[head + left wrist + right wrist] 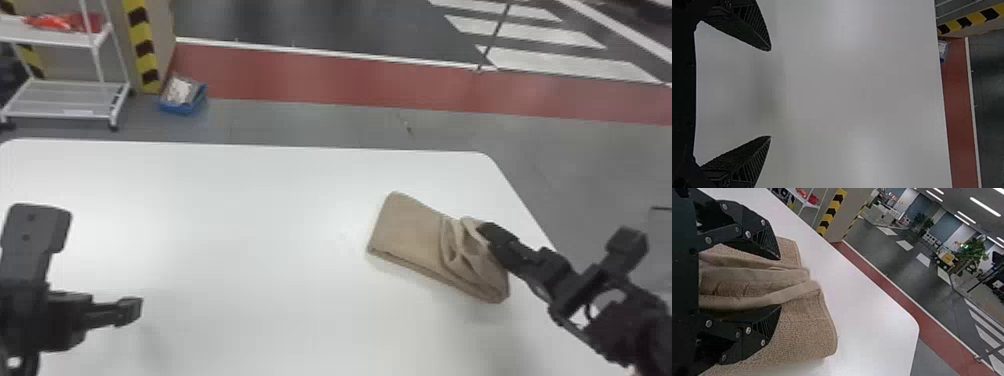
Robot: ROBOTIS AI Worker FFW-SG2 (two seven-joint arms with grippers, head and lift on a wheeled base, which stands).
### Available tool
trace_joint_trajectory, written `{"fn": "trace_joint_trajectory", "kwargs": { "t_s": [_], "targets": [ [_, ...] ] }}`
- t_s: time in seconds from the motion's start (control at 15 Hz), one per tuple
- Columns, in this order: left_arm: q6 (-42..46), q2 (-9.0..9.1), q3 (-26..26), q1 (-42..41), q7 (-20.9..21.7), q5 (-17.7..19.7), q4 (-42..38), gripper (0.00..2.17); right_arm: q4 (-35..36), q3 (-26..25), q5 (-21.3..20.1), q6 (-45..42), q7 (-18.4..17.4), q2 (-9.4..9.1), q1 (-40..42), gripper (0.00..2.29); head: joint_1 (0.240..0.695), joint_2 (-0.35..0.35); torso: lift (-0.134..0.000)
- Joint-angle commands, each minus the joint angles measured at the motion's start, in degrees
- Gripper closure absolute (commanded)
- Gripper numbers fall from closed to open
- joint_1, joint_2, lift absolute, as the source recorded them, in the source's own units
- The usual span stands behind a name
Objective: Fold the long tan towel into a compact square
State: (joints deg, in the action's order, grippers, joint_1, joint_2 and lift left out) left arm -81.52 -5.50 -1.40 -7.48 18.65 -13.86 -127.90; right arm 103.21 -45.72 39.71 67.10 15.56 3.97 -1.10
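Tan towel: the towel (407, 225) lies on the right part of the white tabletop (225, 225), near its right edge, at a slant, already folded over into a short, layered strip.
Towel's flat end: smooth on top toward the robot's left, with stacked layers showing along the side nearer the robot.
Towel's other end: rucked up into raised, open loops toward the robot's right, beside the gripper there.
Right gripper: the right gripper (487, 232) reaches in from the right side of the head view, its tips at the rucked part of the towel.
Right fingers: in the right wrist view the fingers (764, 241) stand partly apart, narrower than the left pair, with raised folds of towel between them; I cannot tell whether they press on the cloth.
Left gripper: the left gripper (131, 310) is over the left part of the tabletop, well apart from the towel.
Left fingers: wide apart in the left wrist view, nothing between them.
Beyond the tabletop: a white wheeled shelf unit (55, 36) with red items (65, 22) on its upper shelf, a pillar with yellow-and-black striping (142, 45), and a blue bin (177, 108) on the floor near the pillar's foot.
Floor: grey, crossed by a red strip (300, 77), with white stripes (530, 35) farther off.
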Motion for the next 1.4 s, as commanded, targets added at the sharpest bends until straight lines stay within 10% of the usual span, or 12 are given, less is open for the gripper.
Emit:
{"fn": "trace_joint_trajectory", "kwargs": {
  "t_s": [0.0,0.33,0.53,1.33],
  "targets": [
    [0.0,0.05,0.0,0.01,0.07,-0.03,0.11,0.08,-0.03,0.37,0.46,-0.69,0.35,-0.01,0.49,0.02,0.695,-0.21,-0.124],
    [0.18,-0.04,-0.27,0.18,-0.1,-0.03,0.99,0.09,3.14,-0.16,1.43,-0.17,1.32,0.16,3.48,0.38,0.695,-0.205,-0.124],
    [0.88,0.05,-0.18,0.18,-0.19,-0.03,1.34,0.09,5.51,-0.69,3.18,1.77,1.58,0.51,4.62,1.95,0.695,-0.209,-0.124],
    [0.88,-0.04,0.7,-0.52,0.16,-0.03,1.17,0.09,1.55,6.69,-5.25,-1.22,1.05,1.22,3.13,2.11,0.695,-0.19,-0.124]
  ]
}}
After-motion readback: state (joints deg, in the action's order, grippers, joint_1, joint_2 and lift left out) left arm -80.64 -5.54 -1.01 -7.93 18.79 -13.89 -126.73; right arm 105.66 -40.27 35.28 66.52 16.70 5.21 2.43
